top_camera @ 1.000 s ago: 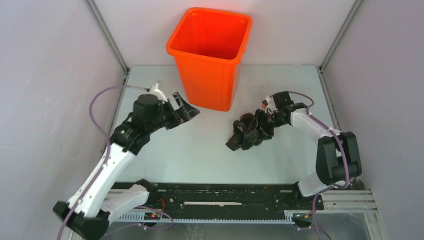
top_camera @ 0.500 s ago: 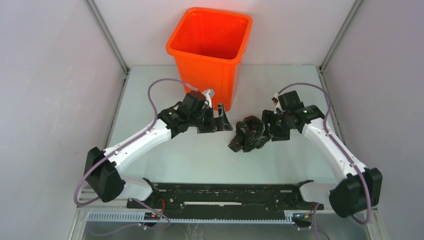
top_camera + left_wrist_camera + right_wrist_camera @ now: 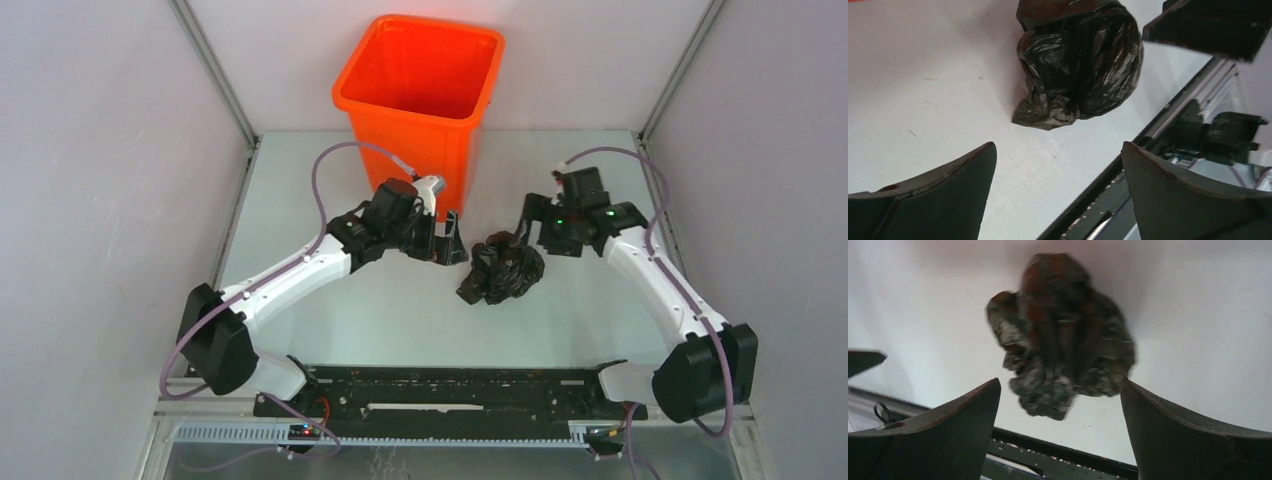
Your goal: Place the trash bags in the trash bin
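Note:
The black trash bag (image 3: 503, 268) lies crumpled in a ball on the table, right of centre. It also shows in the left wrist view (image 3: 1079, 60) and in the right wrist view (image 3: 1064, 335). The orange trash bin (image 3: 420, 110) stands upright at the back, its mouth open. My left gripper (image 3: 450, 240) is open just left of the bag, close to it. My right gripper (image 3: 535, 222) is open just right of and behind the bag, apart from it. Neither gripper holds anything.
The black rail (image 3: 450, 390) with both arm bases runs along the near table edge. Grey enclosure walls with metal posts (image 3: 215, 75) bound the table on left, right and back.
My left arm swung from the left side to beside the bag. My right gripper has let go of the bag and drawn back a little; the bag now lies free.

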